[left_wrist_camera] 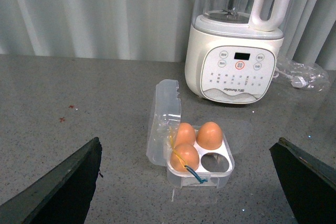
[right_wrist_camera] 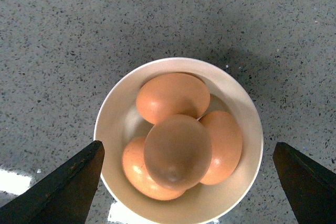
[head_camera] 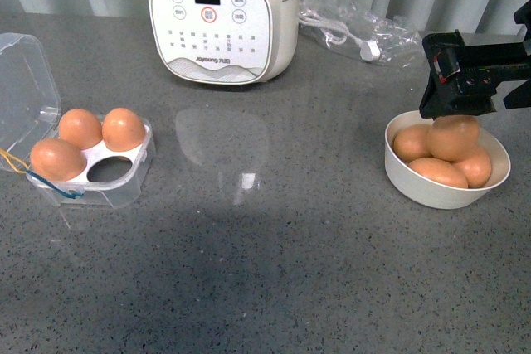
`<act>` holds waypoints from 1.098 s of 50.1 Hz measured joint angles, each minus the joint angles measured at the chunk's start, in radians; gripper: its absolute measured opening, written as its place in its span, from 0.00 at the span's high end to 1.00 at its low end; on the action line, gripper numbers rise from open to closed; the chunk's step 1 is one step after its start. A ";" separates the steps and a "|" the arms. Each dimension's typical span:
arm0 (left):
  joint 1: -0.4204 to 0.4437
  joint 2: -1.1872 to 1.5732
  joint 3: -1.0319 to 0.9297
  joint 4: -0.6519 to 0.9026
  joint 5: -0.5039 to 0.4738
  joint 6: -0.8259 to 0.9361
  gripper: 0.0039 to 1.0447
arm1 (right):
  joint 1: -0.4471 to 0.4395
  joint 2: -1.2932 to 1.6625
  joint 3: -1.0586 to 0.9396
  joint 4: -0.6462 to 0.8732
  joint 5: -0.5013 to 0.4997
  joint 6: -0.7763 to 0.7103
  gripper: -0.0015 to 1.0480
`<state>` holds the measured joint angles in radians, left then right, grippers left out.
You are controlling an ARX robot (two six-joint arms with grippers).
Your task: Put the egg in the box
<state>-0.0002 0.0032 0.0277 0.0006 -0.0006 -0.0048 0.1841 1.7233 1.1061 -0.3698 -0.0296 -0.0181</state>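
Note:
The clear box stands open at the left, lid folded back. It holds three orange-brown eggs, and one hole is empty. It also shows in the left wrist view. A white bowl at the right holds several eggs; the top egg lies on the others. My right gripper is open and empty, hanging just above the bowl, its fingers wide on either side of the top egg. My left gripper is open and empty, above the table in front of the box.
A large white cooker with buttons stands at the back centre, also in the left wrist view. A clear plastic bag with a white cable lies behind the bowl. Grey speckled table between box and bowl.

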 joint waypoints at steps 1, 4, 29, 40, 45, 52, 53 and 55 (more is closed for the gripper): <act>0.000 0.000 0.000 0.000 0.000 0.000 0.06 | 0.000 0.013 0.004 0.010 0.011 -0.003 0.07; 0.000 0.000 0.000 0.000 0.000 0.000 0.06 | 0.001 0.040 0.011 0.018 0.021 -0.008 0.07; 0.000 0.000 0.000 0.000 0.000 0.000 0.06 | 0.023 0.100 0.021 0.046 0.063 -0.032 0.38; 0.000 0.000 0.000 0.000 0.000 0.000 0.06 | 0.042 0.080 0.022 0.050 0.067 -0.039 0.62; 0.000 0.000 0.000 0.000 0.000 0.000 0.06 | 0.052 0.037 0.022 0.050 0.060 -0.047 0.62; 0.000 0.000 0.000 0.000 0.000 0.000 0.06 | 0.081 -0.030 0.049 0.048 -0.008 -0.077 0.62; 0.000 0.000 0.000 0.000 0.000 0.000 0.06 | 0.087 -0.034 0.058 0.048 -0.027 -0.083 0.62; 0.000 0.000 0.000 0.000 0.000 0.000 0.06 | 0.105 -0.039 0.078 0.054 -0.081 -0.091 0.62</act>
<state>-0.0002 0.0032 0.0277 0.0006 -0.0006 -0.0048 0.2890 1.6840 1.1843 -0.3157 -0.1108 -0.1089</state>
